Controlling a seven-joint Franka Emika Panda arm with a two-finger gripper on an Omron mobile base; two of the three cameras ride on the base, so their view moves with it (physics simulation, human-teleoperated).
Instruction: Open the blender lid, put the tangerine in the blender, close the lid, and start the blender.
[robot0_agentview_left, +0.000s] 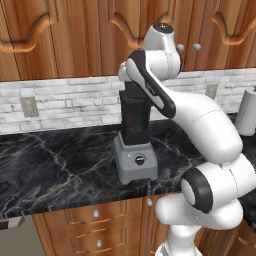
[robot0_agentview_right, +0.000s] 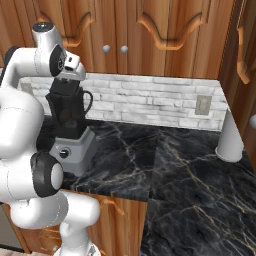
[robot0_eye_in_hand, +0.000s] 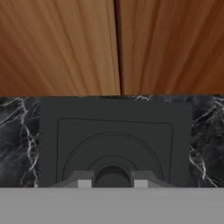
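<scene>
The blender (robot0_agentview_left: 135, 161) stands on the black marble counter (robot0_agentview_left: 60, 165), its grey base and knob facing front, its dark jar (robot0_agentview_right: 67, 114) rising under my hand. In the hand view the square black blender lid (robot0_eye_in_hand: 65, 131) lies straight below, on the jar top. My gripper (robot0_eye_in_hand: 112, 183) is shut on the lid's round centre knob, one fingertip on each side. From the right base view the gripper (robot0_agentview_right: 64, 86) sits right on the jar top. My forearm covers the jar top in the left base view. The tangerine is out of view.
A grey cylinder (robot0_agentview_right: 230, 136) stands at the counter's right end by the wall. Wooden cabinets (robot0_agentview_left: 75, 35) hang close above the blender. A brick backsplash with outlets (robot0_agentview_right: 202, 105) runs behind. Drawers (robot0_agentview_left: 95, 215) sit below the counter edge.
</scene>
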